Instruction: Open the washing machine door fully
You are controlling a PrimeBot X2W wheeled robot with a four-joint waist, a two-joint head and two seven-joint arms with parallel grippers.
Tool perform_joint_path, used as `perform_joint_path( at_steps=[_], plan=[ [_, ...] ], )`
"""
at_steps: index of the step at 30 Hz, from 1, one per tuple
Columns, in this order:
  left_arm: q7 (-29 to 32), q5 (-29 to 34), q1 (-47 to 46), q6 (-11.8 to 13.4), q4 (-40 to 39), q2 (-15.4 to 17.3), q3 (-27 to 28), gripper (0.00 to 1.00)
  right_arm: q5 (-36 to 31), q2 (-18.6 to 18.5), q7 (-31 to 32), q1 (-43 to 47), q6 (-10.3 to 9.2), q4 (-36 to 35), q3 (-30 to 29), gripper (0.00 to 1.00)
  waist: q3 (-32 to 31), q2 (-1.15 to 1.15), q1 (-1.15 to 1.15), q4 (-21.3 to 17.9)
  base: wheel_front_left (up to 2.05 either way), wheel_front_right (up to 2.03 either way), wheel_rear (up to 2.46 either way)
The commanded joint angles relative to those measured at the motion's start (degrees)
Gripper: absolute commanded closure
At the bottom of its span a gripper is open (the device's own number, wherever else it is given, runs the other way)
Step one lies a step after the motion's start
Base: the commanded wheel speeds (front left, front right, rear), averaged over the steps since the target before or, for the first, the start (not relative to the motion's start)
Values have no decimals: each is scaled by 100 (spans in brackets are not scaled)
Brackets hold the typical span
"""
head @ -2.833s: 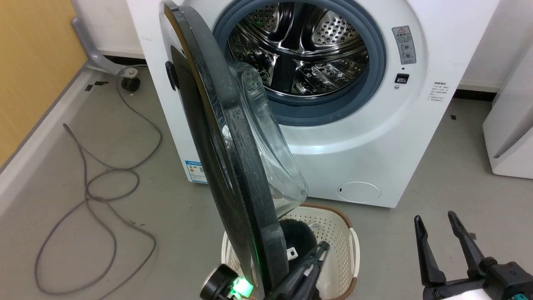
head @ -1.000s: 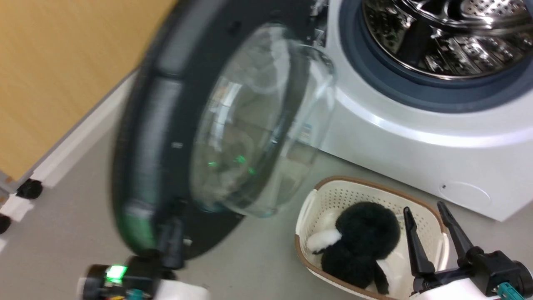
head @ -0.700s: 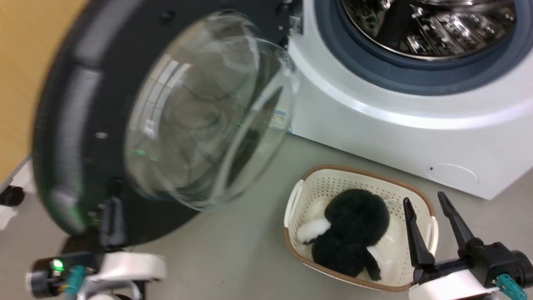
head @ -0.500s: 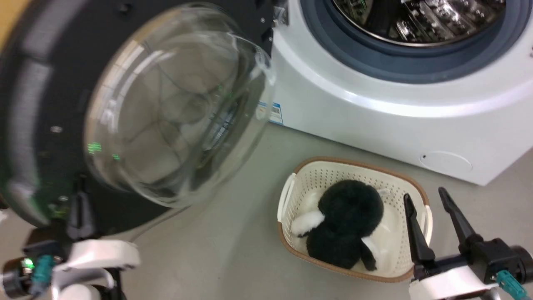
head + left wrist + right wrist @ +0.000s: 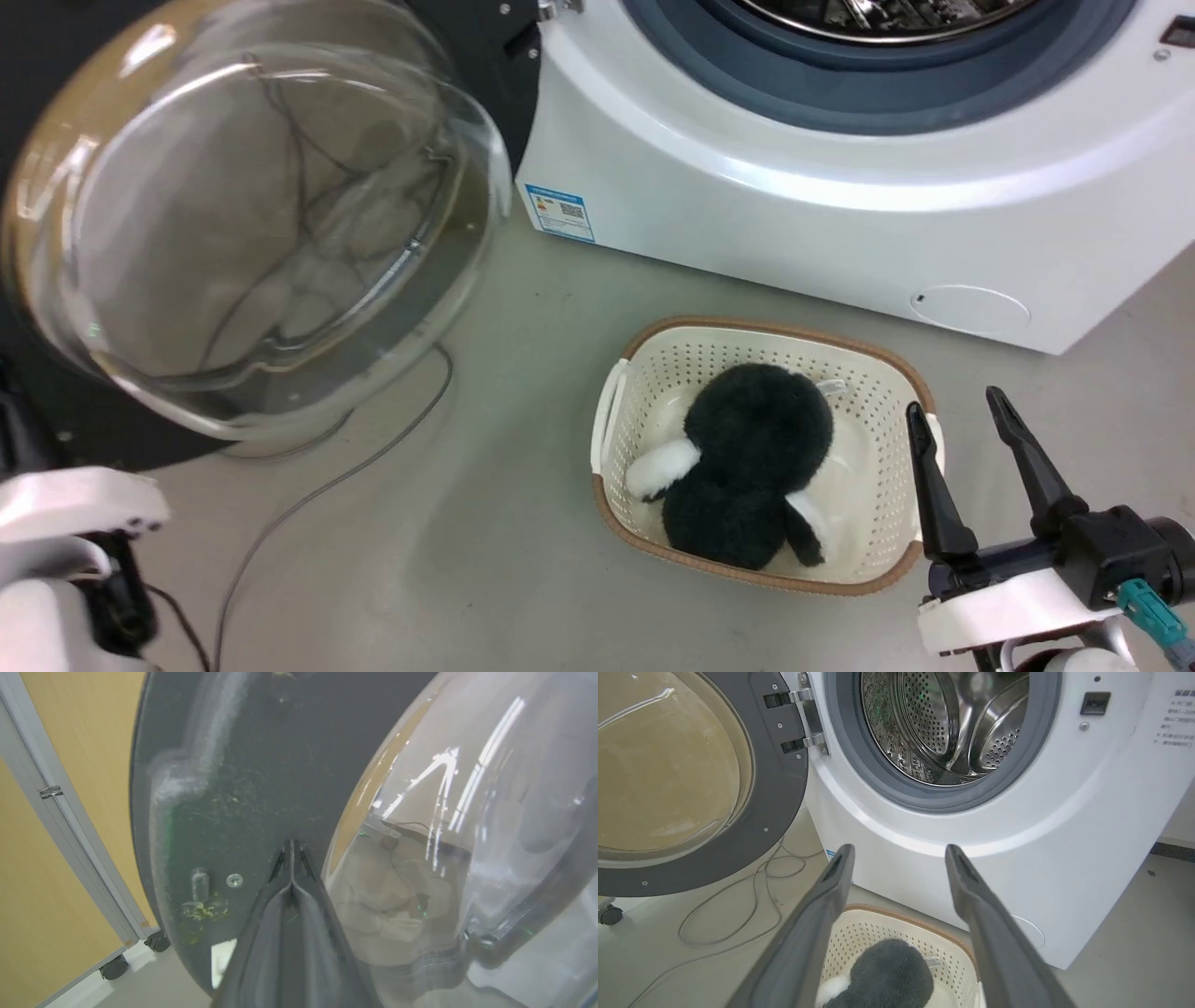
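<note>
Grey floor (image 5: 485,579), wood-look panel (image 5: 70,788) behind. The washing machine door (image 5: 777,793) hangs wide at the left of the washing machine (image 5: 794,215), drum mouth fully exposed, so I'd call it nearly done. My left gripper (image 5: 290,851) has its fingers pinched together, tips against the door's dark inner ring beside the glass, for pushing rather than grabbing, I reckon. My right gripper (image 5: 954,403) waits spread-fingered, empty, near the basket (image 5: 766,327) with a black plush (image 5: 756,439).
</note>
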Motion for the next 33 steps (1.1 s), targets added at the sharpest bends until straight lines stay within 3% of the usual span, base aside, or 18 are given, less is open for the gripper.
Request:
perform_joint_path(
  at_steps=[1, 19, 25, 33],
  plan=[
    [-25, 26, -185, -33, 156, 109, 134, 100, -31, -31, -26, -81, 5, 14, -5, 0, 39, 0, -1, -43, 0, 0, 0],
    [-25, 314, -1225, -314, 1696, 834, 770, 100, -31, -32, -26, -251, 5, 40, -23, 0, 195, 0, -1, -355, 0, 0, 0],
    [-25, 430, -951, -494, 1476, 816, 878, 100, 9, 9, -26, -146, 5, 69, -46, 0, -147, 0, -1, -426, 0, 0, 0],
    [-25, 683, -230, -741, 506, 448, 822, 100, 75, 43, -26, 56, 5, -13, -266, 0, -795, 0, -1, -439, 0, 0, 0]
  ],
)
